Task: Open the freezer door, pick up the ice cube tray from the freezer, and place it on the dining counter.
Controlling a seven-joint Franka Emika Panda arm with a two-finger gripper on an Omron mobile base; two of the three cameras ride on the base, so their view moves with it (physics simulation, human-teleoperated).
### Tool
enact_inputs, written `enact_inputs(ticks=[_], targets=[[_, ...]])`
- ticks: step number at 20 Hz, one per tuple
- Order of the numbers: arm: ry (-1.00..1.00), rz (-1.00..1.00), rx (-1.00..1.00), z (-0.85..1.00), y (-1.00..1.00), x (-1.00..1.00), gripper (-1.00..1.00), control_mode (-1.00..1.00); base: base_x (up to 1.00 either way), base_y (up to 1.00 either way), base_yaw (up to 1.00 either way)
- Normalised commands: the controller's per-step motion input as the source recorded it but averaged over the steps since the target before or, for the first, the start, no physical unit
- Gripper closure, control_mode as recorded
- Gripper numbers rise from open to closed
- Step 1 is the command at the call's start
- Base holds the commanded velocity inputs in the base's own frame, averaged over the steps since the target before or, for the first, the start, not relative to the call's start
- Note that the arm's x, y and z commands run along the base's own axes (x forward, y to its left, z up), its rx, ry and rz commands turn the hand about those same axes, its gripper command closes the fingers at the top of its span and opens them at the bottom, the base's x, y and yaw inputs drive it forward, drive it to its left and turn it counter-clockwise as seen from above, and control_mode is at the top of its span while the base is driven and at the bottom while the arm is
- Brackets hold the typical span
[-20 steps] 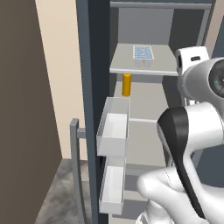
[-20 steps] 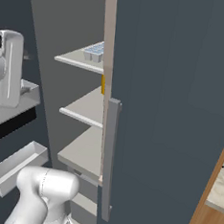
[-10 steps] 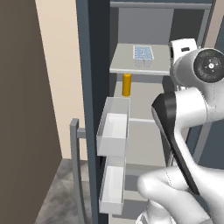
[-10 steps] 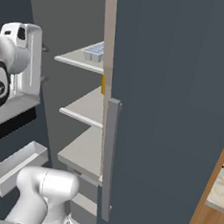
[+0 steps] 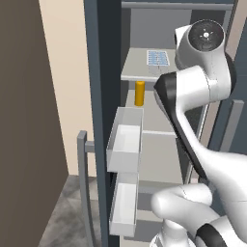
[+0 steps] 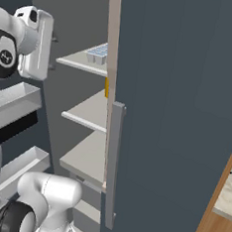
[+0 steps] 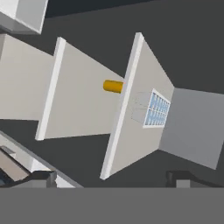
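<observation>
Freezer door (image 5: 99, 120) open — ice cube tray (image 7: 157, 109) on shelf, jaws apart, empty.

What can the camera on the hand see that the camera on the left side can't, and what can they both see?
The hand view alone gives the gripper's own look, its two dark tips standing wide apart at the bottom, aimed at the shelves turned sideways. The left base view alone gives the open freezer door's grey handle and the white arm. Both show the ice cube tray on an upper shelf, and the orange cylinder on the shelf below it.
</observation>
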Motion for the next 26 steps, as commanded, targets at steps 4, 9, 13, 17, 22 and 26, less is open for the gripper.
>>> enact_inputs(ticks=[4, 9, 13, 17, 22, 26], targets=[[0.00, 0.00, -0.03, -0.43, 0.00, 0.24, -1.00, -1.00, 0.00, 0.00, 0.00], [0.00, 0.00, 0.00, -0.31, -0.06, 0.36, -1.00, -1.00, 0.00, 0.00, 0.00], [0.00, 0.00, 0.00, -0.01, -0.21, 0.47, -1.00, -1.00, 0.00, 0.00, 0.00], [0.00, 0.00, 0.00, 0.00, -0.19, 0.42, -1.00, -1.00, 0.00, 0.00, 0.00], [0.00, 0.00, 0.00, 0.00, -0.02, 0.29, -1.00, -1.00, 0.00, 0.00, 0.00], [0.00, 0.00, 0.00, 0.00, 0.00, 0.38, -1.00, -1.00, 0.00, 0.00, 0.00]])
